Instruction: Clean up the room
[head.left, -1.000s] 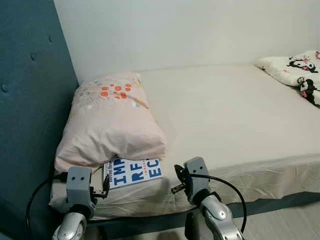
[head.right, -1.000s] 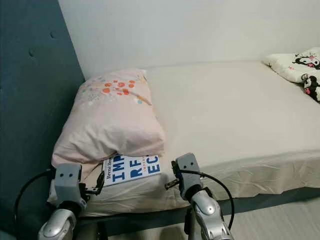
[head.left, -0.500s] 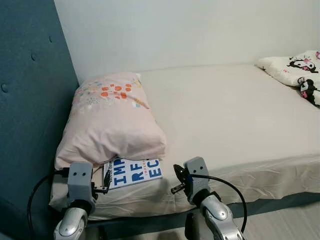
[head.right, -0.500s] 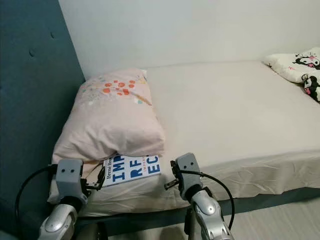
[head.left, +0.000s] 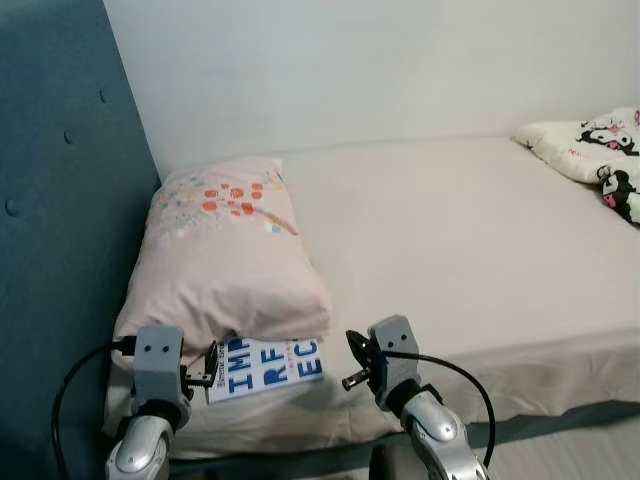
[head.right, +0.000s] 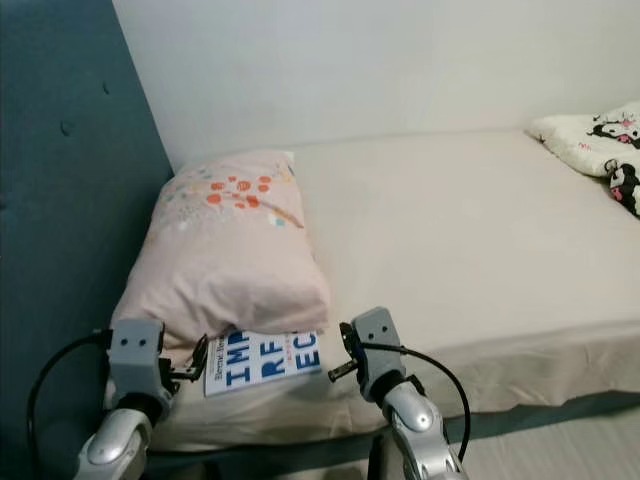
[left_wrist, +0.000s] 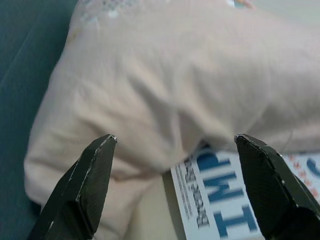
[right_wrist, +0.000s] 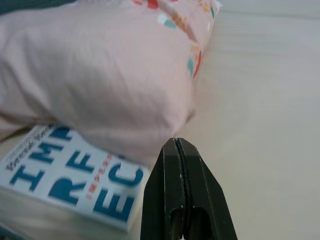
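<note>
Left pincer (left_wrist: 172, 187), spread wide, I've eased closer to the book (head.left: 265, 366) just ahead, half under the pillow (head.left: 225, 255), while right pincer (right_wrist: 182, 197) hovers clenched beside it.
</note>
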